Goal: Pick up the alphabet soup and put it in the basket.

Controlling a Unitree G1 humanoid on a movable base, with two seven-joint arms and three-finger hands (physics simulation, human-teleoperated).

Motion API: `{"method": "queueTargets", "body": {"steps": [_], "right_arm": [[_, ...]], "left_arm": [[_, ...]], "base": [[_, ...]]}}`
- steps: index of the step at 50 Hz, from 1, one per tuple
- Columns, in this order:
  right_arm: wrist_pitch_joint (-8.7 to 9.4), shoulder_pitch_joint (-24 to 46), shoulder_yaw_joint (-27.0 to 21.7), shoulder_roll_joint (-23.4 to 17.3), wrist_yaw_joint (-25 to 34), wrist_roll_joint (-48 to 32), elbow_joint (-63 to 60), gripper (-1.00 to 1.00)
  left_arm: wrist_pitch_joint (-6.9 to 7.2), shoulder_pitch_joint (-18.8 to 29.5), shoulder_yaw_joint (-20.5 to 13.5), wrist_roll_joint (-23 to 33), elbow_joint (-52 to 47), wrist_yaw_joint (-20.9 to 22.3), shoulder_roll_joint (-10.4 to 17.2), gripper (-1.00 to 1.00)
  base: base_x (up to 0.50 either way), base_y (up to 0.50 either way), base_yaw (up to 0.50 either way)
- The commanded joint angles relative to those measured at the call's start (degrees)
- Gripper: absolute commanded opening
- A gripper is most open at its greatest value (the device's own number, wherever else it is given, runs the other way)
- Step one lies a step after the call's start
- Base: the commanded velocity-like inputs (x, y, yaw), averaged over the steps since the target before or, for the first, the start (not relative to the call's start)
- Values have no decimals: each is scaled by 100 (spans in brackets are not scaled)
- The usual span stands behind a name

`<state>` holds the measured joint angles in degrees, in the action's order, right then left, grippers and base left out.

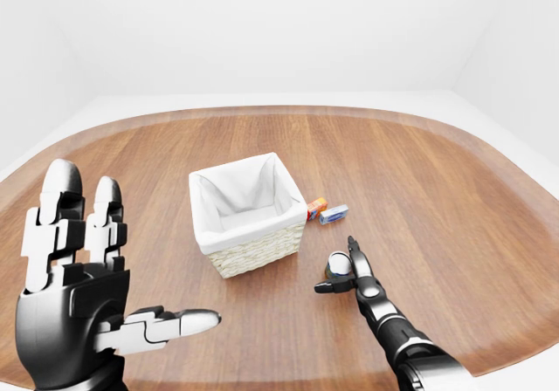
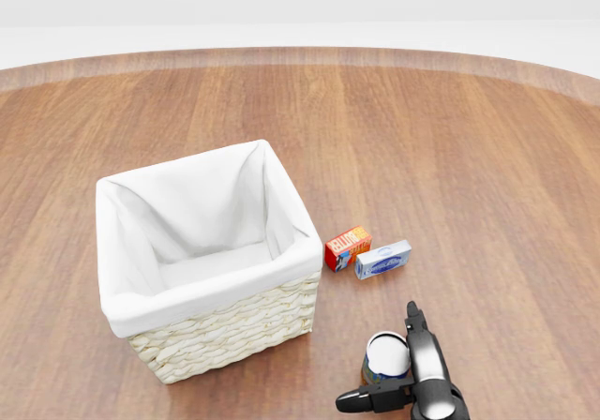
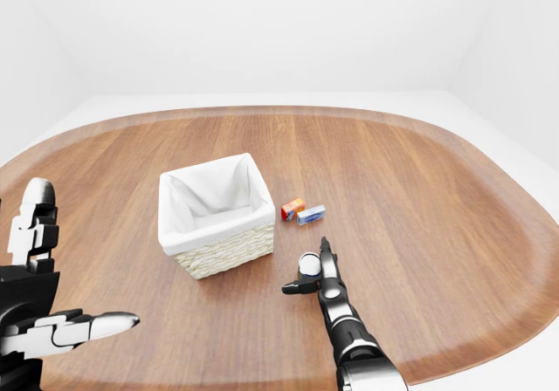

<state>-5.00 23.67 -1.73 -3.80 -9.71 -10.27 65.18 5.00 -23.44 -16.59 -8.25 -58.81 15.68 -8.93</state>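
Note:
The alphabet soup can (image 2: pixel 385 358) stands upright on the wooden table, to the lower right of the basket in the head view, its pale lid up. My right hand (image 2: pixel 405 373) is open, with its fingers standing along the can's right side and its thumb reaching under the can's near side. The basket (image 2: pixel 217 336) is woven, with a white cloth lining, and nothing shows inside it. My left hand (image 1: pixel 96 286) is open and raised at the lower left of the left-eye view, far from the can.
A small orange-red box (image 2: pixel 347 247) and a small blue-white box (image 2: pixel 382 260) lie side by side on the table just right of the basket, above the can in the head view. The round wooden table (image 1: pixel 419 173) spreads wide around them.

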Motion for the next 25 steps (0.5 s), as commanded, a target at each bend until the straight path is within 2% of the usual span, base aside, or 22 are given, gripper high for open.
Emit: {"method": "queueTargets", "body": {"steps": [1, 19, 20, 21, 22, 23, 25], "right_arm": [[0, 35, -50, 11, -37, 35, 221, 100], [0, 406, -52, 44, -541, -257, 721, 100], [0, 403, -59, 48, -536, -254, 715, 65], [0, 401, -64, 51, -545, -252, 715, 15], [0, 399, -69, 54, -561, -252, 715, -63], [0, 391, -66, 60, -561, -256, 707, -100], [0, 382, -58, 64, -572, -271, 701, -100]], "left_arm": [[0, -58, -20, -18, -81, 81, -58, 100], [0, -69, -66, -34, -115, 141, -97, 100], [0, -74, -69, -42, -118, 146, -99, 100], [0, -74, -70, -42, -118, 147, -99, 100], [0, -80, -72, -52, -119, 145, -98, 100], [0, -96, -69, -63, -119, 140, -93, 100], [0, -128, -70, -109, -119, 112, -64, 100]], "base": [[1, 0, 0], [0, 0, 0], [0, 0, 0], [0, 0, 0], [0, 0, 0], [0, 0, 0], [0, 0, 0]]}}
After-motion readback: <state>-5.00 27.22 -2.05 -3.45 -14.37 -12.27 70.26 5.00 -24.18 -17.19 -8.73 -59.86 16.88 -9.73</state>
